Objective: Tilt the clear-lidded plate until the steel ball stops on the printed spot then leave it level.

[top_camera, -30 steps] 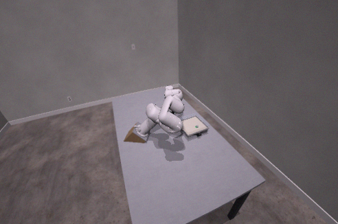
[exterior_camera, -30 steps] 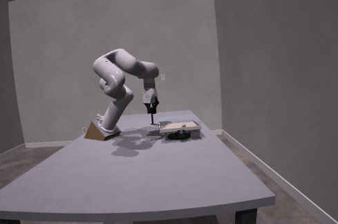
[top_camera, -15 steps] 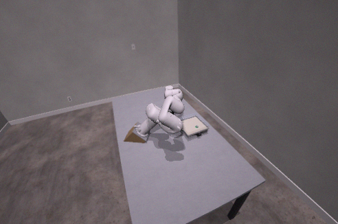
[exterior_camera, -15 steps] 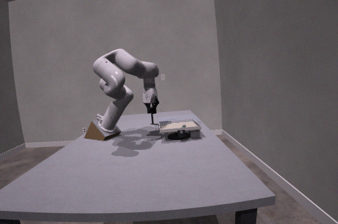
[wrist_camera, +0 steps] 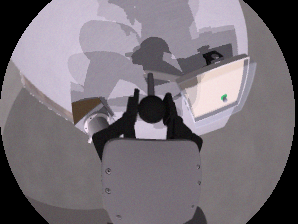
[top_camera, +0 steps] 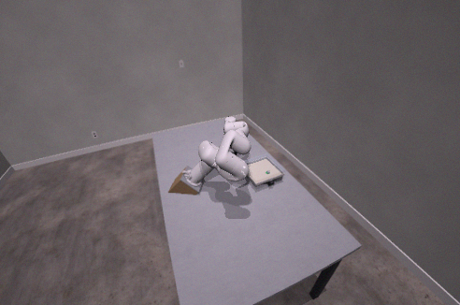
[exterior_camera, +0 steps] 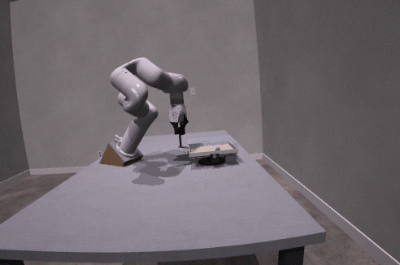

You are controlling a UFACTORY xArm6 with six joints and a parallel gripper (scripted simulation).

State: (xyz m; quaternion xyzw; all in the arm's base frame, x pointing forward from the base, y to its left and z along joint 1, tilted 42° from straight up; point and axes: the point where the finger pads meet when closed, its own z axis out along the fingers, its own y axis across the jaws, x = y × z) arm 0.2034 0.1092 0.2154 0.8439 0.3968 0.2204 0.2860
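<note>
No legible writing anywhere; gripper (wrist_camera: 152, 111) clamped on dark round-headed stick (exterior_camera: 180, 141) hanging tip-down just beside plate (exterior_camera: 212, 149) near table (exterior_camera: 159, 211) far right edge, green spot (wrist_camera: 225, 98) clear in wrist view, small ball (exterior_camera: 216, 149) discernible from exterior, plate's dark pedestal likewise.

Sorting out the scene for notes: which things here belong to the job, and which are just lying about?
Job:
plate
green spot
ball
gripper, jaws shut on a dark rod

Lying about:
wooden wedge under the arm's base
table
</note>
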